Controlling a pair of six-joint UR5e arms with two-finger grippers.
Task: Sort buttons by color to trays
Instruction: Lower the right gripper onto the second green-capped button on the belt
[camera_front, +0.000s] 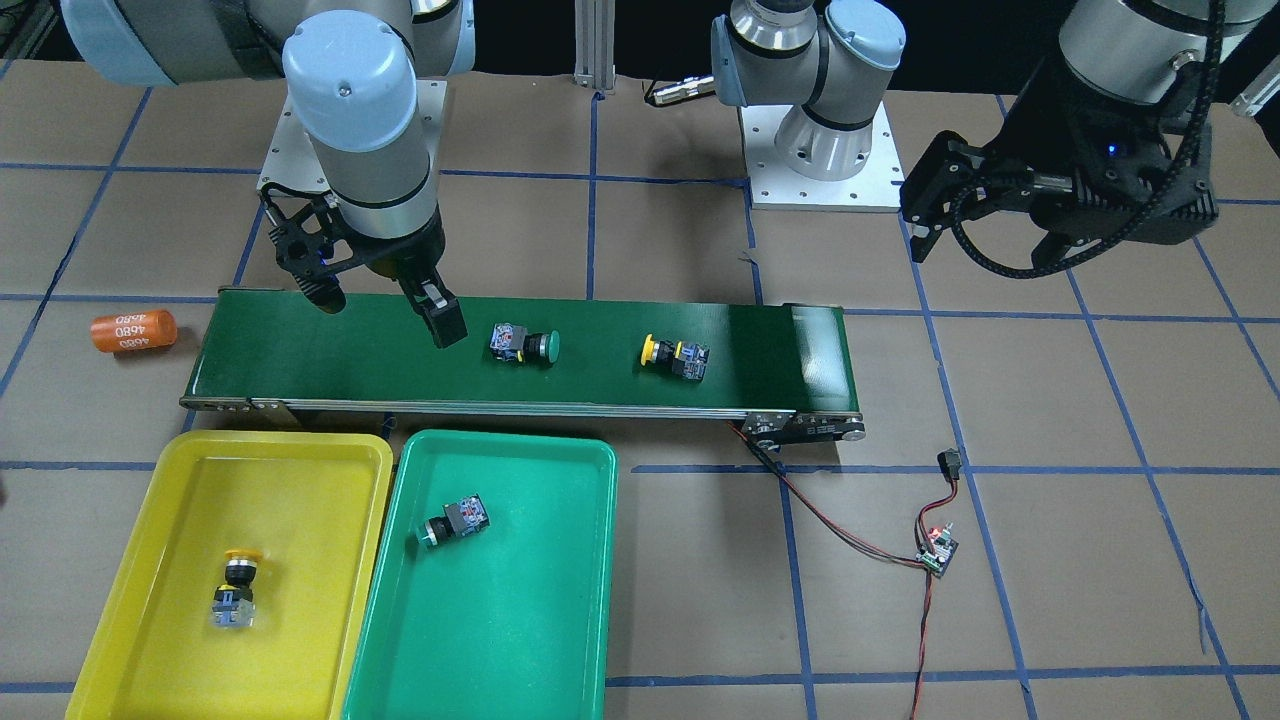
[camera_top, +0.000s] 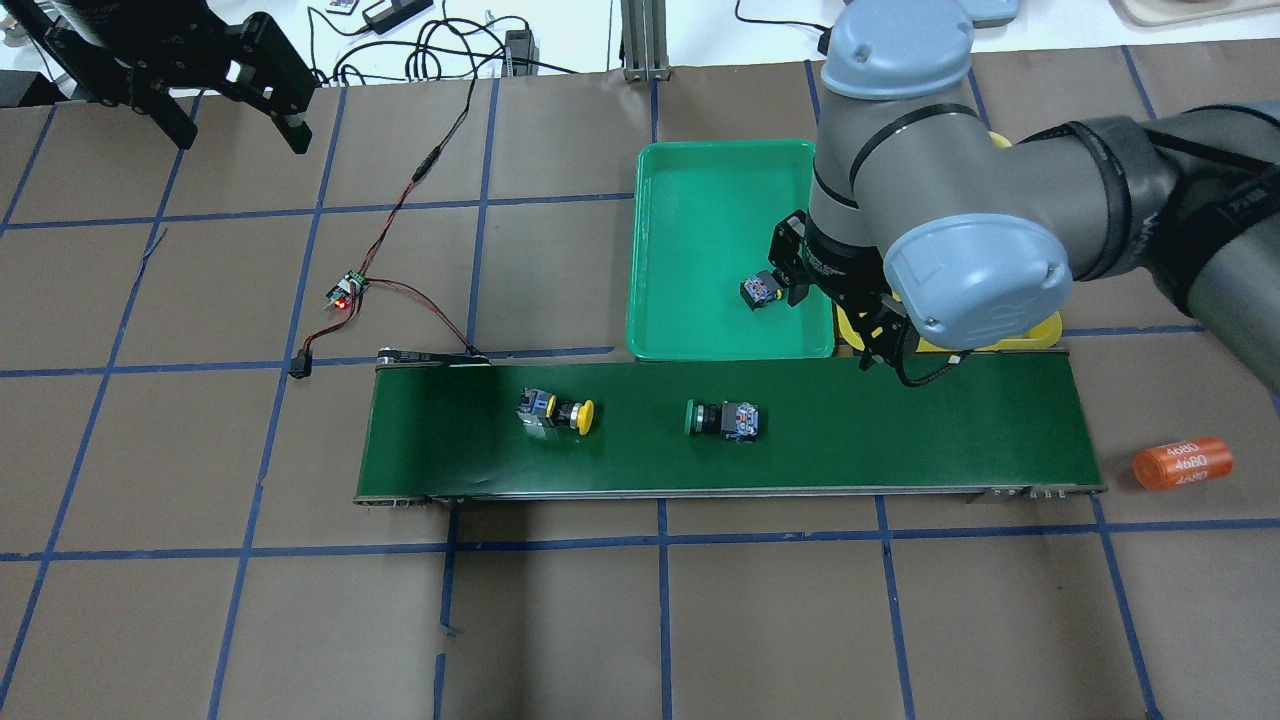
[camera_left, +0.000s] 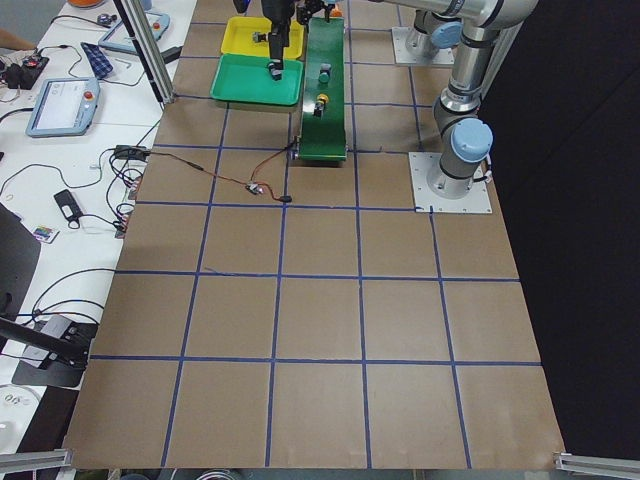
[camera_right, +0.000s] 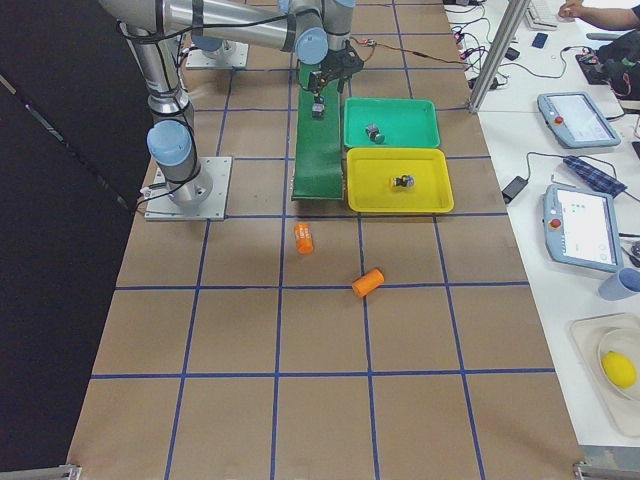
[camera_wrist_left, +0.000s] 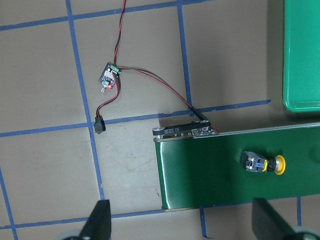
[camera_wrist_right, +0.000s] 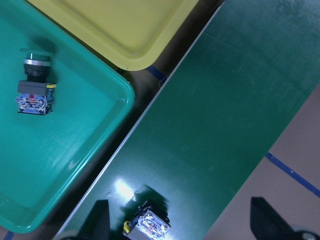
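Green tray (camera_front: 505, 438) holding green button (camera_front: 455, 520), yellow tray (camera_front: 285, 440) yellow button (camera_front: 236, 590); other green button (camera_front: 524, 345), other yellow button (camera_front: 675, 355) on belt (camera_front: 330, 370). Right end effector (camera_front: 385, 312) spread empty above, poised to pick; left end effector (camera_top: 238, 130) spread, parked.

Bright even overhead light, soft shadows, sharp.

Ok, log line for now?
yellow tray: yellow button; green tray: green button; belt: other yellow button, other green button; right gripper: open; left gripper: open
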